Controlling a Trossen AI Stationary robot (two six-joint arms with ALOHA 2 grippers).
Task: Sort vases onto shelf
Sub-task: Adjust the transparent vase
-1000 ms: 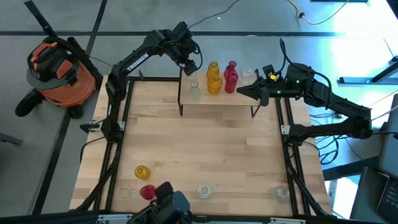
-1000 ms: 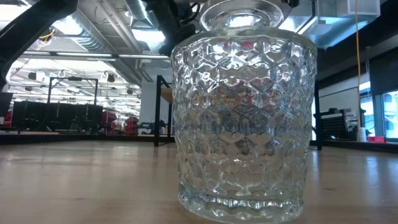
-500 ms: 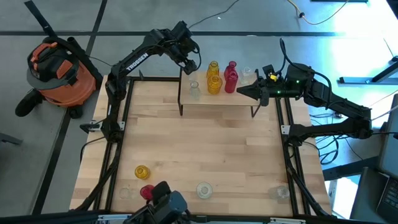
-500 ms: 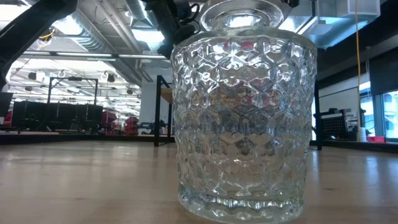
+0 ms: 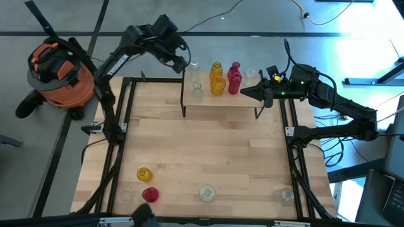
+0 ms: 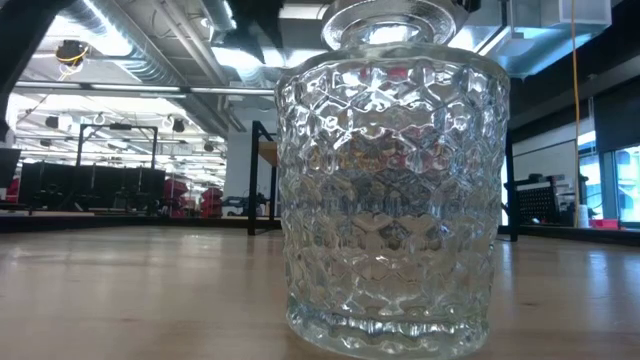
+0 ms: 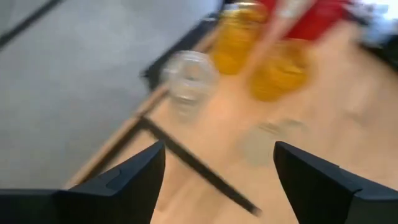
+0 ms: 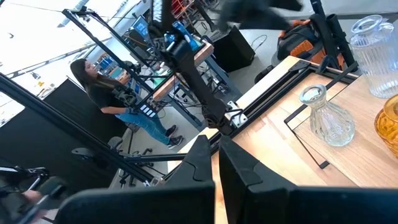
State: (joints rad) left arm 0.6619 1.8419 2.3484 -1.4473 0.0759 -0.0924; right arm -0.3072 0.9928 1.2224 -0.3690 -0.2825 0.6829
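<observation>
Left tool (image 5: 182, 65) had let go and pulled back, open and empty; a clear vase (image 5: 194, 67) stood newly on the shelf (image 5: 221, 101).

Seven vases (image 5: 216, 82) stand upright on the shelf (image 5: 221, 101); others sit near the table's front edge.

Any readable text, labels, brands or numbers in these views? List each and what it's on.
TROSSEN on the left arm; no other text can be read in any view.
Yellow tag on the right arm: too small to read.
</observation>
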